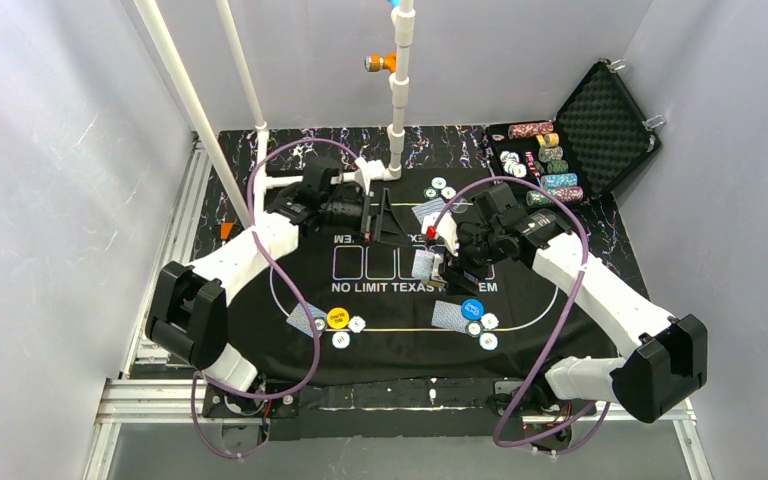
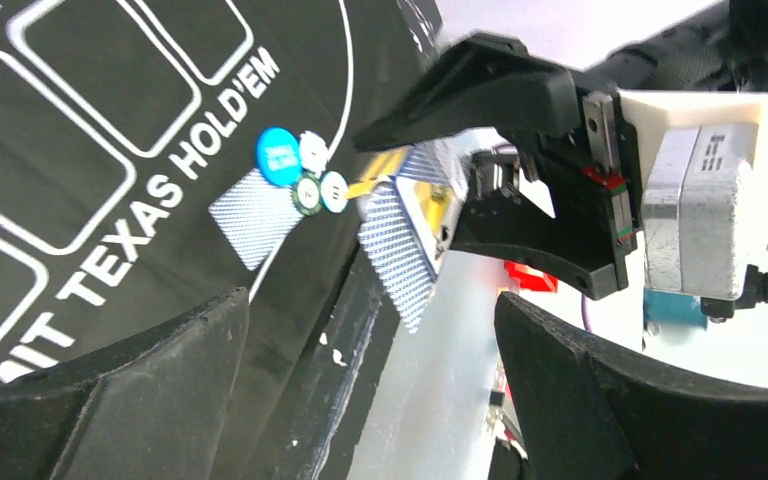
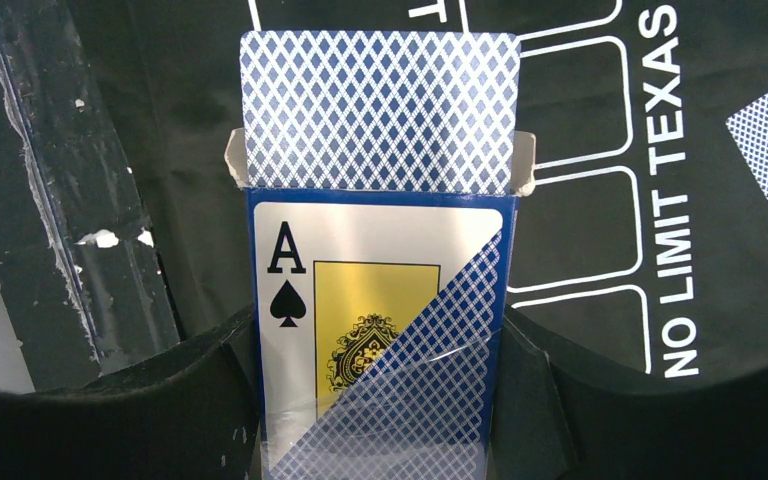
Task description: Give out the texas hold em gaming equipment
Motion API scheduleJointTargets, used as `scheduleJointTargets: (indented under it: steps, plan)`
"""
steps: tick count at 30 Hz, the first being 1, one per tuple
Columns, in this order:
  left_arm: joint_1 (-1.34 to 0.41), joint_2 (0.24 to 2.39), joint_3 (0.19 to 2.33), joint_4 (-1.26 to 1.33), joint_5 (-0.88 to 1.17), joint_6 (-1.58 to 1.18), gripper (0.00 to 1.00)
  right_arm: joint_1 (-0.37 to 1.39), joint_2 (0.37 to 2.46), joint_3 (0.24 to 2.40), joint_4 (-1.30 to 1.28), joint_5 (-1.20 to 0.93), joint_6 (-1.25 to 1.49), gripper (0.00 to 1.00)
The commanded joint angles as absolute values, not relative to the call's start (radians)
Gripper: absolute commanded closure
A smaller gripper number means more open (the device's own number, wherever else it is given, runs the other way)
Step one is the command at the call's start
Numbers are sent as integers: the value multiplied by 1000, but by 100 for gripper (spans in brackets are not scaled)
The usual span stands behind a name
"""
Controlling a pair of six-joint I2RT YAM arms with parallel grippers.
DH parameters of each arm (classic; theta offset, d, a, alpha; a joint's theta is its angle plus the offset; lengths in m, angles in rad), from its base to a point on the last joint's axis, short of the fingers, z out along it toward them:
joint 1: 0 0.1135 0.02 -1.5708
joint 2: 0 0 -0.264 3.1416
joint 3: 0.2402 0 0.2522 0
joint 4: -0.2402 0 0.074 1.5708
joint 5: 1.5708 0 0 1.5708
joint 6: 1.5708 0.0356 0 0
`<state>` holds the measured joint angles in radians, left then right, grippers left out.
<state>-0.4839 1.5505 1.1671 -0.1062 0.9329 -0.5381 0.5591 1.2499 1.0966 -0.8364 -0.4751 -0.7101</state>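
1. The right fingers (image 3: 160,400) are clamped on both long sides of a blue-and-silver cardboard card box (image 3: 380,330) with an ace of spades printed on it. The flap's open and a blue-backed playing card (image 3: 380,110) pokes out the top. The box hangs above the black printed poker mat (image 1: 400,345) with its mouth turned toward the other arm. My guess is that's so cards can be pulled out one at a time.
2. The left fingers (image 2: 140,390) are spread wide, with nothing between them and nothing touching. From the left wrist view they face the box mouth and the sticking-out card, with a gap between. They're probably lined up to pinch that card, but that's just my read.
3. The dealt stuff sits in little clusters, presumably one per seat:
   - The near-left seat has a face-down card (image 1: 307,318) beside a yellow round button disc (image 1: 337,318) and two white chips (image 1: 341,340).
   - The near-right seat has a second face-down card (image 1: 447,312) touching a blue round button disc (image 1: 472,308), with more small chips (image 1: 488,341) just beside it.
   - The far seat has a third card (image 1: 428,210) with a few far-side chips (image 1: 438,184) near it.
4. The spare chip stacks (image 1: 558,181) lie in rows in the open black foam-lined case (image 1: 610,120) at the table's far right corner, well apart from both arms.
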Motion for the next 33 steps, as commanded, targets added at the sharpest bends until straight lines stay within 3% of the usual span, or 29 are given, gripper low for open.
scheduleJointTargets:
  steps: [1,9,15,19,29,33]
  plan:
    - [-562,1554,1157,-52,989,-550,11,572,1261,1138,-828,-502,-721,99]
    - [-593,1645,1154,-32,976,-617,29,577,1267,1173,-833,-516,-714,99]
    - [-587,1686,1165,-83,988,-618,50,577,1246,1174,-834,-525,-713,99]
    - [-566,1659,1142,-55,1009,-628,58,577,1236,1158,-829,-499,-708,99]
    - [-533,1605,1104,44,1052,-680,65,577,1229,1126,-810,-479,-704,99]
    - [-534,1582,1104,45,1059,-674,58,577,1233,1127,-808,-476,-701,99]
